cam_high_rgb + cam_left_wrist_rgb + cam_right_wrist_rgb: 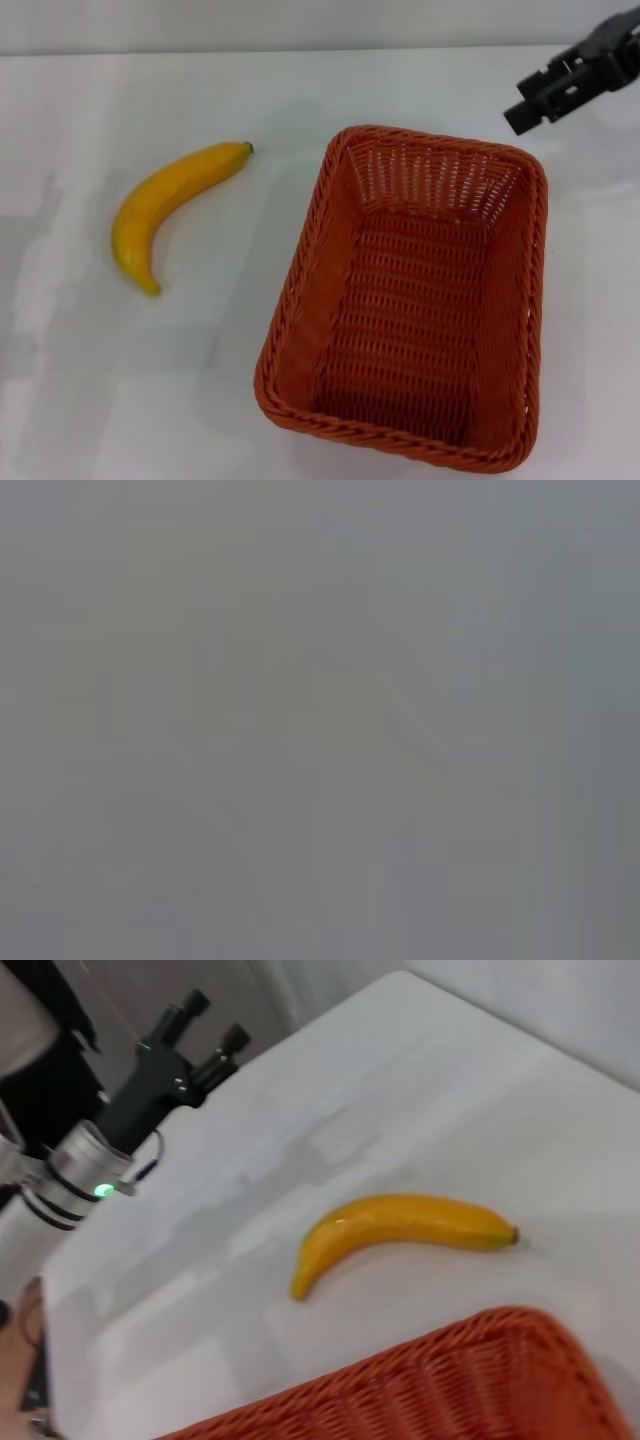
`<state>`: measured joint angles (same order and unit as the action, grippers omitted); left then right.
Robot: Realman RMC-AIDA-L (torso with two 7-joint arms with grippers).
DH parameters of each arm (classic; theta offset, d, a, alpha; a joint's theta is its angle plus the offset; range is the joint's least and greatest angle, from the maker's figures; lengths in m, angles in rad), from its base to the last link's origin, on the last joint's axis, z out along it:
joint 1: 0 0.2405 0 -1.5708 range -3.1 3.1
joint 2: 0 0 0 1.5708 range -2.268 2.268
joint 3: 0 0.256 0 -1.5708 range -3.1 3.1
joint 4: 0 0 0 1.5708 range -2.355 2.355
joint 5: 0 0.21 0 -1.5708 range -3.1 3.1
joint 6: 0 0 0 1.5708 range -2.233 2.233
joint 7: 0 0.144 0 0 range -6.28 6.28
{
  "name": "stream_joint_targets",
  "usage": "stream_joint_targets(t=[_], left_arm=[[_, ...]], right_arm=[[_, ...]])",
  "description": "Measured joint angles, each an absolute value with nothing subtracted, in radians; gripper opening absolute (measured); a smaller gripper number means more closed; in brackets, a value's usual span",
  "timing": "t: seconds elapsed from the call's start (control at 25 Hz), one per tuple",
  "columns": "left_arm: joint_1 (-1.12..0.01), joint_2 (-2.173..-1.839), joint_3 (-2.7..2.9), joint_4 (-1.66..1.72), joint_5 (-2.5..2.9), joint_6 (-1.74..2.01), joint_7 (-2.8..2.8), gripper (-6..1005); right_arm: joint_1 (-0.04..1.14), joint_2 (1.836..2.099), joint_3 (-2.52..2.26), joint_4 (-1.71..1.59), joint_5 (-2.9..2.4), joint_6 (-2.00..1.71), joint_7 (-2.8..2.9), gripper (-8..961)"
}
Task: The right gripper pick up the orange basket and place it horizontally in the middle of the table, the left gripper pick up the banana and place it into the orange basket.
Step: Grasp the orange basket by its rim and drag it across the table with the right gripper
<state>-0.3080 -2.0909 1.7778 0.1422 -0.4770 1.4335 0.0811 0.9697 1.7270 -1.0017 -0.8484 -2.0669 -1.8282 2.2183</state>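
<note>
The orange basket (pixel 410 300) stands on the white table (pixel 100 400), right of centre, its long side running away from me; its rim (pixel 470 1360) fills the right wrist view's lower edge. The yellow banana (pixel 170 205) lies on the table to the basket's left, apart from it, and also shows as the banana (pixel 400 1225) in the right wrist view. My right gripper (pixel 525 100) hovers beyond the basket's far right corner, open and holding nothing. My left gripper (pixel 216 1018) sits off the table's left edge, fingers apart and empty; it is outside the head view.
The table's left edge (pixel 60 1270) runs close to the left arm (pixel 90 1165), which carries a green light. The left wrist view is plain grey with nothing to make out.
</note>
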Motion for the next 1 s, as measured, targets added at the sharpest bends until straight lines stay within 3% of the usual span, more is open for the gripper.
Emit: stream_joint_targets(t=[0.28, 0.48, 0.72, 1.0], left_arm=[[-0.307, -2.091, 1.78, 0.143, -0.477, 1.434, 0.083, 893], [-0.311, -2.092, 1.791, 0.142, -0.477, 1.434, 0.084, 893], [-0.313, -2.093, 1.797, 0.142, -0.477, 1.434, 0.085, 893], [-0.311, -2.093, 1.8, 0.142, -0.477, 1.433, 0.085, 893]], right_arm=[[1.015, 1.81, -1.063, -0.888, -2.21, -1.718, 2.205, 767], [1.051, 1.896, -1.112, -0.903, -2.357, -1.64, 2.2, 767], [1.092, 1.941, -1.13, -0.904, -2.43, -1.58, 2.199, 770], [1.098, 1.948, -1.161, -0.904, -2.439, -1.471, 2.197, 775]])
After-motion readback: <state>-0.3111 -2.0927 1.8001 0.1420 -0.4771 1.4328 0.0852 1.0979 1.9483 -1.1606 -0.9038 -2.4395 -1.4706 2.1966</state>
